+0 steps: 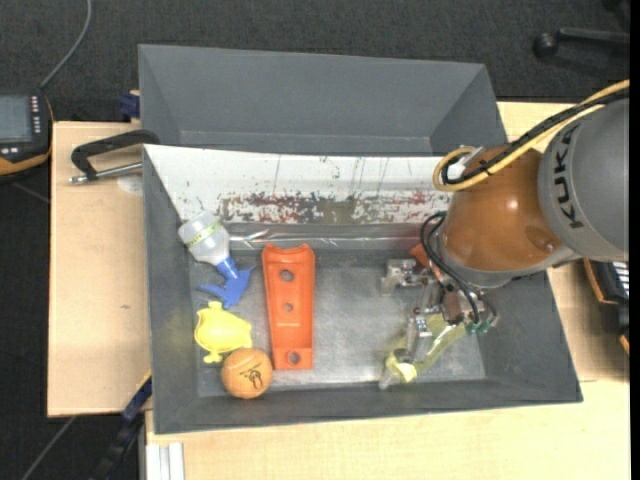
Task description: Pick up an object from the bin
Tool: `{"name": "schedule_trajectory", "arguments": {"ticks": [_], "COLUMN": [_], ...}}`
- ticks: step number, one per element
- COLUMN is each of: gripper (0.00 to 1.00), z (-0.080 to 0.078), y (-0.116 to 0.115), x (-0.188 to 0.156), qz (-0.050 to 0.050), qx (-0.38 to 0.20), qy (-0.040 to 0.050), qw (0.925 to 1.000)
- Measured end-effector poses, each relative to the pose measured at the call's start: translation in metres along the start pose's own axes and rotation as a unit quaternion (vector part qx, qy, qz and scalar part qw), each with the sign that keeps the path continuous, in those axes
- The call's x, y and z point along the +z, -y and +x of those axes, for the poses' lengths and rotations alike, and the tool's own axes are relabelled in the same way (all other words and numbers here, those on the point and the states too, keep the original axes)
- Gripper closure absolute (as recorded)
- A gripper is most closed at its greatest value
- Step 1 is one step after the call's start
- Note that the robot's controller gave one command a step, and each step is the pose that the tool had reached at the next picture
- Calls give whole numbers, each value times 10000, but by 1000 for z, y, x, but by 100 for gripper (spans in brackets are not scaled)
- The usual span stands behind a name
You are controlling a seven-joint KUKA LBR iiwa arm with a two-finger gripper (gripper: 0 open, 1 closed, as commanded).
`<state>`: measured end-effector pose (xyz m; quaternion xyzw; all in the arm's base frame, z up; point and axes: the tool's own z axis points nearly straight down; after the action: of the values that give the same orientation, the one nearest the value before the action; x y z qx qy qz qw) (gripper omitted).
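Jaws' state cannot be told; gripper (pixel 408 358) low in grey metal bin (pixel 350 313) (front right), well apart from orange perforated plastic block (pixel 288 306), yellow toy (pixel 218 330), orange ball (pixel 246 372).

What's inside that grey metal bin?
An orange block with holes, a yellow toy, an orange ball and a blue-and-white piece lie at the bin's left. The pincer hangs at right; the arm's orange cover hides the floor beneath it.

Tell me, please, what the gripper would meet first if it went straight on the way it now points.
Probably the bare bin floor just below the gripper, though depth is hard to judge. The orange block lies apart, toward the view's left, out of that line.
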<state>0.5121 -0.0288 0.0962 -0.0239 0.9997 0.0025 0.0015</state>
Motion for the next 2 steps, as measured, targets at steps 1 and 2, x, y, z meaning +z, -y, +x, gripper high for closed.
{"name": "schedule_trajectory", "arguments": {"ticks": [1,2], "gripper": [0,0], "z": [3,-3], "y": [12,9], "x": [2,-24], "qz": [2,11], "qx": [-17,-1231], "qy": [-16,22], "qw": [10000,9924]}}
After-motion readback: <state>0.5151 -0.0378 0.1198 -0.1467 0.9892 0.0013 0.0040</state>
